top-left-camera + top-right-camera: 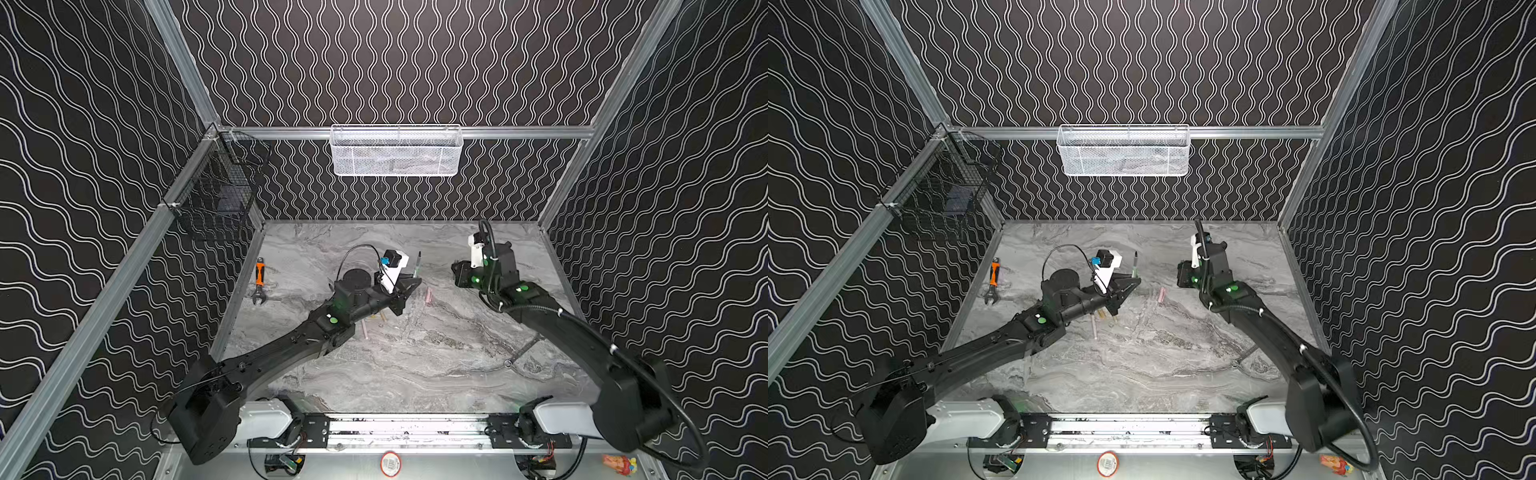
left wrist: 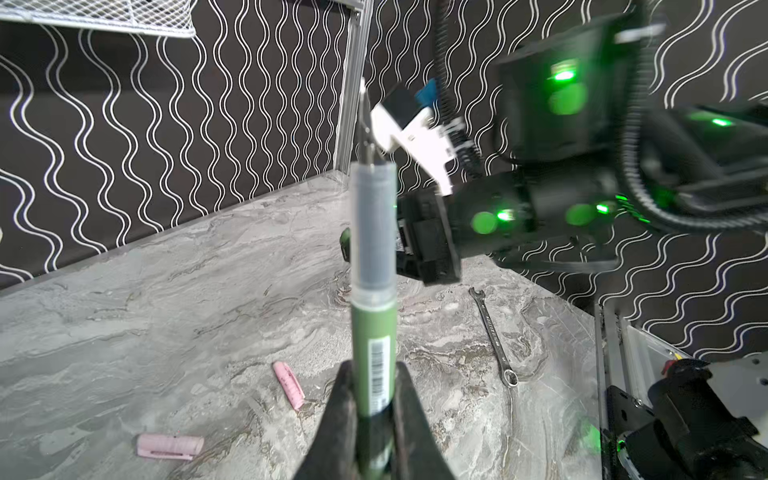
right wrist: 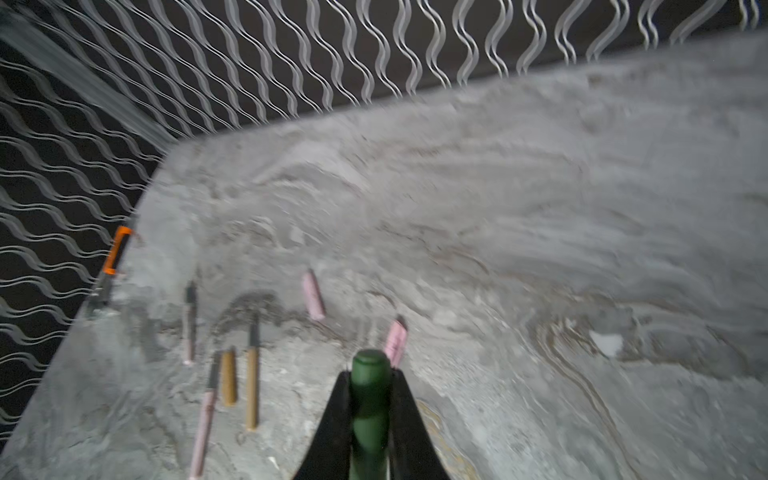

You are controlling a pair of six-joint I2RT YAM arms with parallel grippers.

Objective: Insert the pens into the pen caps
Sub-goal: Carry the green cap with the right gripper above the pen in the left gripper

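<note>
Grey marbled surface (image 1: 415,374), wave-patterned black walls (image 1: 374,62): in both top views the left hand (image 1: 413,282) grips one dark green pen (image 1: 417,268), dark tip outward. Left wrist view: two pink caps (image 2: 288,384) (image 2: 170,446) lie near that hand. Right wrist view: the right hand (image 3: 369,374) is clamped on one dark green cap (image 3: 369,415). Beyond it lie two pink pens (image 3: 203,419), one gold-tan pen (image 3: 252,386) and one gold-tan cap (image 3: 228,378).

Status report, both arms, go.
Left end effector shut on green pen, tip bare. Right end effector shut on green cap. Pen and cap apart, not yet joined. Nothing between them; pink cap on table beneath.
</note>
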